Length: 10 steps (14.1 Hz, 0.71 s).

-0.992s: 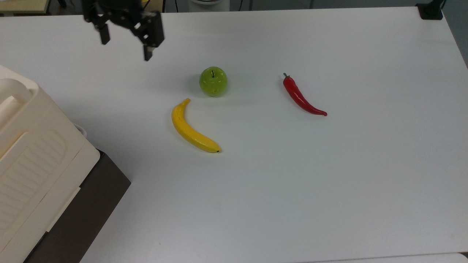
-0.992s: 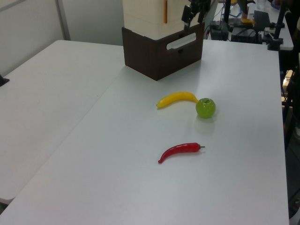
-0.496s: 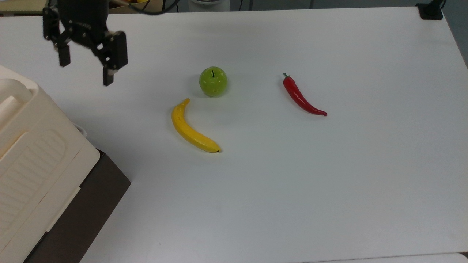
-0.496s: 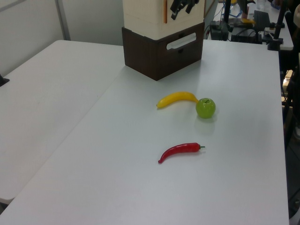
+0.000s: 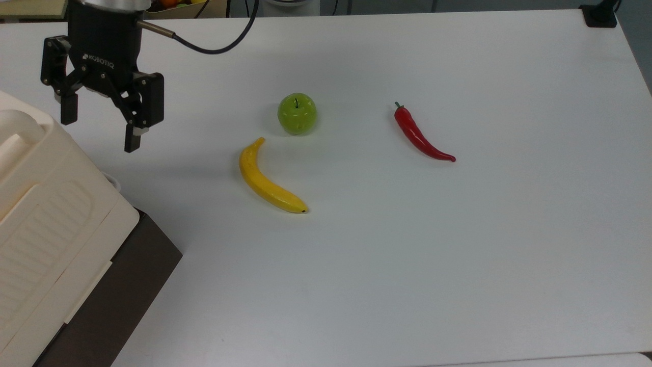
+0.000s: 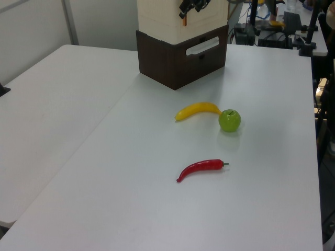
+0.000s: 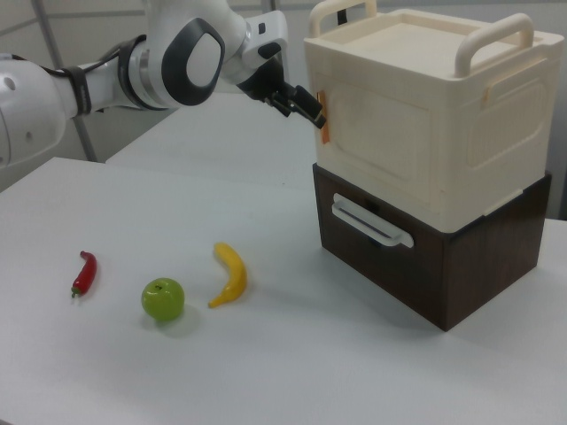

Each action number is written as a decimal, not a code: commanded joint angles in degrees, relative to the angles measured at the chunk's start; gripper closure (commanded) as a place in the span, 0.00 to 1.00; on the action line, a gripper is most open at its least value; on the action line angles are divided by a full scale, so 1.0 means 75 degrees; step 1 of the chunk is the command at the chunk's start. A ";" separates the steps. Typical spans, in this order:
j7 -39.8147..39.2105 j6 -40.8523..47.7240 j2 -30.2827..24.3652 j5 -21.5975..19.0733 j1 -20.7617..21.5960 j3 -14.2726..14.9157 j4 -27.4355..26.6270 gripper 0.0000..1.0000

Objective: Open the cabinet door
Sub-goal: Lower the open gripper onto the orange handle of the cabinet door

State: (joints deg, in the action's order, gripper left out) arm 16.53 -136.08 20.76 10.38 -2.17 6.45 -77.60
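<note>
In the top view, the cream box (image 5: 46, 214) sits at the left edge on its dark brown base (image 5: 109, 300), and the pincer (image 5: 97, 130) has travelled leftward and downward in the top view over the last second, from above the bare counter (image 5: 458, 255) to just beside the box's upper corner, fingers spread wide and holding nothing. In the right view the pincer (image 7: 310, 106) is close against the near vertical edge of the cabinet door (image 7: 381, 146), the cream front panel of the box, which looks closed and flush, with a small orange tab (image 7: 322, 115) at the edge by the fingers. The approach therefore seems nearly finished; the next step is probably to catch that edge or tab and swing the panel out. Further right in the top view lie the banana (image 5: 267, 178), the green apple (image 5: 297, 113) and the red chilli (image 5: 422, 135), all well apart from the box. The counter in front of the door is bare, so the panel should have room to swing, though the banana is the nearest thing to its likely arc. The two handles (image 7: 492, 40) on the box's top are clear of the arm.
</note>
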 commanded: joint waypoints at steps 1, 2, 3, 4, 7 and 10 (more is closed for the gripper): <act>0.0385 -0.0652 0.0278 0.0233 0.0008 0.0100 0.0175 0.00; 0.0397 -0.0665 0.0302 0.0267 0.0008 0.0100 0.0175 0.01; 0.0409 -0.0653 0.0302 0.0337 0.0008 0.0124 0.0163 0.03; 0.0409 -0.0665 0.0325 0.0361 0.0008 0.0136 0.0163 0.10; 0.0409 -0.0723 0.0360 0.0362 -0.0027 0.0182 0.0175 0.36; 0.0409 -0.0723 0.0360 0.0362 -0.0050 0.0183 0.0163 0.55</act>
State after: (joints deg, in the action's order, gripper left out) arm 18.18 -140.23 22.69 11.82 -2.73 7.11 -77.31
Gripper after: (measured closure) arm 0.427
